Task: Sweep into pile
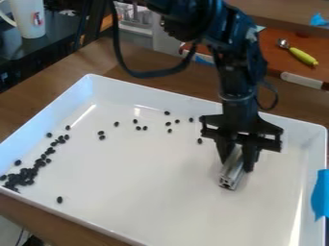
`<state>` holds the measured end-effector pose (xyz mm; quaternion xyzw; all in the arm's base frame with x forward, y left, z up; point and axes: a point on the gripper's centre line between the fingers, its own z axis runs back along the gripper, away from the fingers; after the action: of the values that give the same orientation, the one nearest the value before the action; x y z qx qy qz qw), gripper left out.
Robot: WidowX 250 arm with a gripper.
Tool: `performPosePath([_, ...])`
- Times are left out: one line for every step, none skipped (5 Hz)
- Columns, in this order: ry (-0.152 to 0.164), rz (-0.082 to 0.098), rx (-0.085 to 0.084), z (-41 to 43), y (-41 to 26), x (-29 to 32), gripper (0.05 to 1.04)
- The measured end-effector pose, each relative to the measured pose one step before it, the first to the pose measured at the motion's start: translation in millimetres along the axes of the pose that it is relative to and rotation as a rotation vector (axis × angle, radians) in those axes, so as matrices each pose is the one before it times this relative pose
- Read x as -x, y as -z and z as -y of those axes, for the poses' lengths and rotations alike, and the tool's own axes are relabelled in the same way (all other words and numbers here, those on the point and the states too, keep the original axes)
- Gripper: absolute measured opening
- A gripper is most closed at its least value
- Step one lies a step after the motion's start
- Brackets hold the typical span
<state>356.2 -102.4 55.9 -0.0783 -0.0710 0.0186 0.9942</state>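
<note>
White tray: set on the wooden tabletop [147,62], tray [160,211] rim all round what I can see of it.
Bean pile: small black beans [22,178] heaped in the near-left corner of the tray, thinning into a trail up beside its left edge.
Mug: a white one [29,19], on a dark surface past the tray's far-left corner.
Lone bean: one [59,199] close to the near edge, apart from the heap.
Stragglers: loose beans [138,128] strung out below the far edge, the last just left of the gripper.
Metal bar: silvery, slotted [229,179], slanting down inside the tray's right half.
Gripper: black [237,166], pointing down, its fingers clamped on either side of the bar.
Scoop: green-handled [303,56], lying beyond the far edge.
Blue tape: stuck [321,194] over the right edge.
</note>
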Motion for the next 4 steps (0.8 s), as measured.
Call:
performPosePath([-0.0102, -0.0233, 0.0055, -29.47, -4.10, 1.92, 0.375])
performPosePath([-0.0268, -0.0456, 0.0060, -36.89, -6.17, 2.23, 0.375])
performPosePath([-0.0464, -0.0153, 0.0064, -32.47, -5.83, 0.73, 0.375])
performPosePath([-0.0292, 0.0124, -0.0084, -25.23, -4.44, -2.07, 0.375])
